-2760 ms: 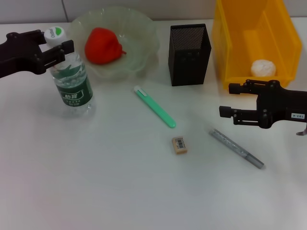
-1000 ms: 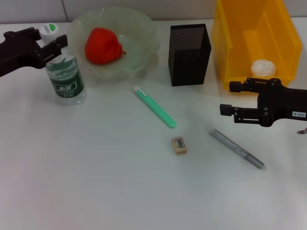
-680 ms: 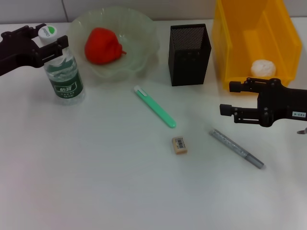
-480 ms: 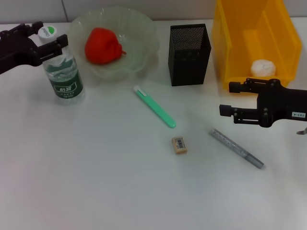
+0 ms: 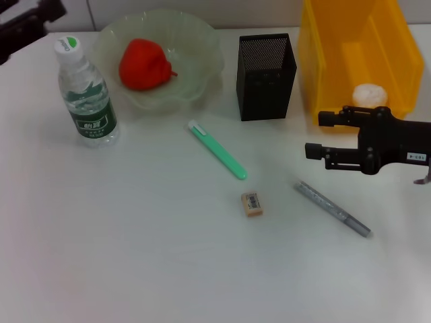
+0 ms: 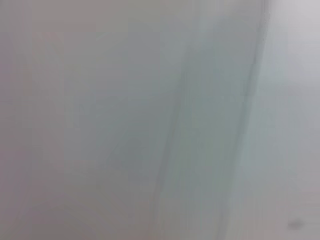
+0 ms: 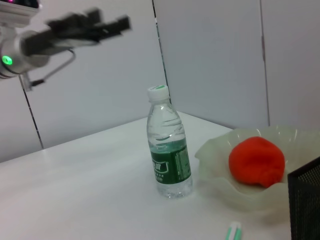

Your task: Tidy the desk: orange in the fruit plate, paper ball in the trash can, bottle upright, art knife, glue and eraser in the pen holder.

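The bottle [image 5: 84, 94] stands upright at the far left, free of any gripper; it also shows in the right wrist view [image 7: 168, 150]. My left gripper [image 5: 37, 12] is open, raised above and behind it, and shows in mid-air in the right wrist view [image 7: 107, 24]. The orange [image 5: 143, 64] lies in the fruit plate [image 5: 202, 42]. The paper ball [image 5: 370, 95] lies in the trash can [image 5: 323, 60]. The green art knife [image 5: 217, 150], the eraser [image 5: 252, 203] and a grey glue stick [image 5: 332, 208] lie on the table. My right gripper [image 5: 320, 136] is open and empty above the glue stick.
The pen holder [image 5: 264, 76] stands between the fruit plate and the trash can. The white table [image 5: 135, 235] fills the near side. The left wrist view shows only a blank pale surface.
My left gripper let go of the bottle and rose up and back toward the far left. The bottle stays upright where it was set. My right gripper shifted slightly left.
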You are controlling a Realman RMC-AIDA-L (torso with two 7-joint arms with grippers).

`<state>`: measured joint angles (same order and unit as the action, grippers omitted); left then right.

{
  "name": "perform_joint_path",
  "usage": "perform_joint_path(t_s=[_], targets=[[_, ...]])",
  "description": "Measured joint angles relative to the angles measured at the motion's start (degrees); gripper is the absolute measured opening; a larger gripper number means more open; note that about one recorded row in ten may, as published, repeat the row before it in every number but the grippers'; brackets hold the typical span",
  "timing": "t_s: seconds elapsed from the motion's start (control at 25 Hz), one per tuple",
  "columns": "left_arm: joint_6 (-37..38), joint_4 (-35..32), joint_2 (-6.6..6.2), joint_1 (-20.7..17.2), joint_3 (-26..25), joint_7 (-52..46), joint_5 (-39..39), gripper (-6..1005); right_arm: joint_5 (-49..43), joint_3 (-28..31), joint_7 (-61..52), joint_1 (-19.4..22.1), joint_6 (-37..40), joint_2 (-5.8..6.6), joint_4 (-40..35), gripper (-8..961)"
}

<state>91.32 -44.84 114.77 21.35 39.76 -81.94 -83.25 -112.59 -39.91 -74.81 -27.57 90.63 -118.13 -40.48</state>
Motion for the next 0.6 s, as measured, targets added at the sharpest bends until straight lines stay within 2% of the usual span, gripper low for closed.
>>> perform_joint_path(t_s=[0.04, 0.2, 0.36, 0.4, 0.44, 0.48, 0.56, 0.6], targets=[[7.4, 0.2, -0.54, -1.0, -0.7, -1.3, 2.6, 791, 0.0, -0.1, 0.0, -0.3, 0.0, 0.00, 0.0, 619], [18.6, 0.7, -0.87, -2.1, -0.9, -3.6, 2.9, 791, 0.0, -0.2, -1.0, -1.9, 0.0, 0.00, 0.1, 617], [20.1, 2.1, -0.63, -2.3, 0.1, -2.9, 1.0, 791, 0.0, -0.3, -2.5, -4.2, 0.0, -0.01, 0.2, 614], [20.2, 3.1, -0.32, -2.3, 0.5, -1.6, -0.8, 791, 0.0, -0.3, -3.1, -5.0, 0.0, -0.04, 0.1, 613], [19.2, 7.2, 0.74, -2.4, 1.1, 5.4, -7.2, 791, -0.1, -0.5, -4.4, -6.0, 0.1, -0.05, -0.1, 613], [18.9, 7.9, 0.86, -2.4, 1.2, 6.6, -8.4, 791, -0.4, -1.3, -7.5, -7.8, 0.1, 0.11, -0.8, 612], [18.9, 7.9, 0.86, -2.4, 1.2, 6.6, -8.4, 791, -0.4, -2.1, -9.7, -8.9, 0.1, 0.26, -1.5, 611], [18.1, 9.6, 1.11, -2.4, 1.2, 9.2, -10.9, 791, -0.4, -3.0, -12.1, -9.7, 0.1, 0.39, -2.3, 610]])
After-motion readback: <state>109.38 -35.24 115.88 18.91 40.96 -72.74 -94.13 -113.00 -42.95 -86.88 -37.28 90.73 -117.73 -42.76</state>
